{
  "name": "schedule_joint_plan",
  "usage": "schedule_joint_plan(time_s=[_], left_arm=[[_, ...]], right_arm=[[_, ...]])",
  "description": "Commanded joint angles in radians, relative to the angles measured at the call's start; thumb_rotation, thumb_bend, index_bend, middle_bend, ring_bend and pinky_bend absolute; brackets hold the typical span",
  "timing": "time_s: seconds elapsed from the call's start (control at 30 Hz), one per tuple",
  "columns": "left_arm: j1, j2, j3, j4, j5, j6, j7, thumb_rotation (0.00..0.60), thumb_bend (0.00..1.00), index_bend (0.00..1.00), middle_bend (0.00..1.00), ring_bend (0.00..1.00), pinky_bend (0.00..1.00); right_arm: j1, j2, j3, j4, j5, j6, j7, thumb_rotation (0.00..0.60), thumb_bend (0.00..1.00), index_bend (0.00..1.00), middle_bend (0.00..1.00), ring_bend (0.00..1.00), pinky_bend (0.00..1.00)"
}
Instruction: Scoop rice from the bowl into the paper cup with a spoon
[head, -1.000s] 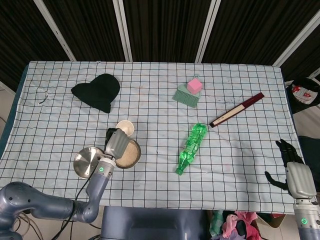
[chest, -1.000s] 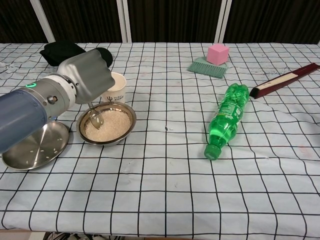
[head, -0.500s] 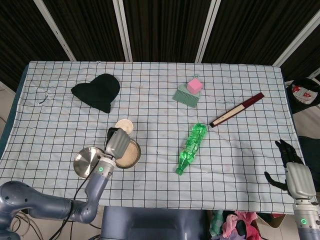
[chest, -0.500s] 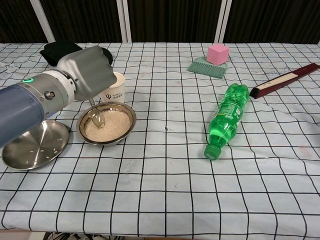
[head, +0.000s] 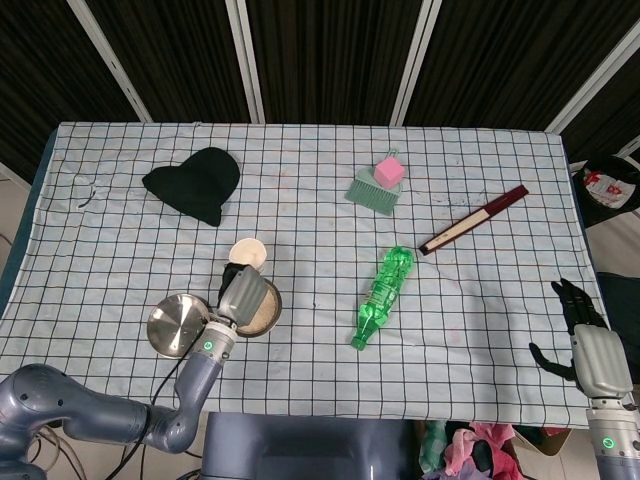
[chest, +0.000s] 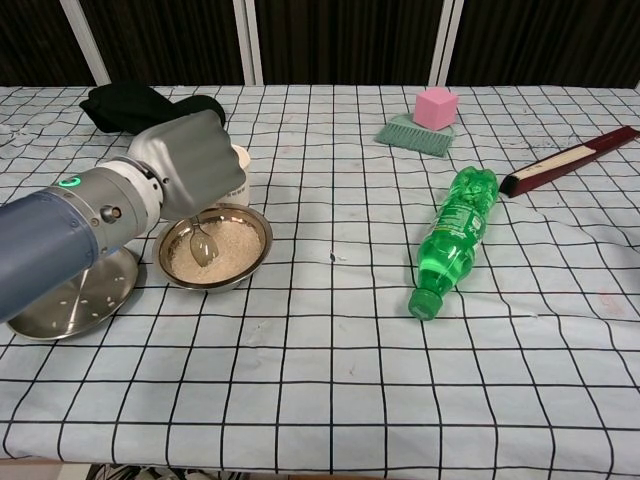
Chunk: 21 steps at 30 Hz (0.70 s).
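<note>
The left hand (chest: 190, 165) hangs over the far-left side of the bowl (chest: 252, 260) and grips the spoon (chest: 203, 245), whose head lies in the rice (chest: 232, 244) just under the palm. The fingers themselves are hidden behind the grey back of the hand, so I cannot tell how firm the hold is. Beside the hand, on its outer side, rests a steel plate (chest: 70, 300) with some loose grains. Just behind the hand stands the paper cup (head: 248, 252), close to the bowl's far rim.

The risk, I think, is in the lift. If the spoon tilts on the way to the cup, rice falls on the cloth. The bulky hand may also push the light cup over.

Far to the right, the right hand (head: 588, 345) waits over the table edge, fingers apart, holding nothing.
</note>
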Motion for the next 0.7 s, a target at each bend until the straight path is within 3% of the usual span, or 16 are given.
schedule_joint_plan(time_s=[0.03,0.7], left_arm=[[0.004,-0.006,0.001,0.0,-0.01,0.004,0.012,0.6,0.51,0.78,1.0,1.0,1.0],[0.018,-0.044,-0.012,0.001,-0.067,0.032,0.048,0.6,0.52,0.79,1.0,1.0,1.0]], right_arm=[[0.0,0.0,0.0,0.0,0.0,0.0,0.001,0.6,0.23,0.0,0.0,0.0,0.19],[-0.001,0.0,0.003,0.001,0.0,0.003,0.008,0.6,0.23,0.0,0.0,0.0,0.19]])
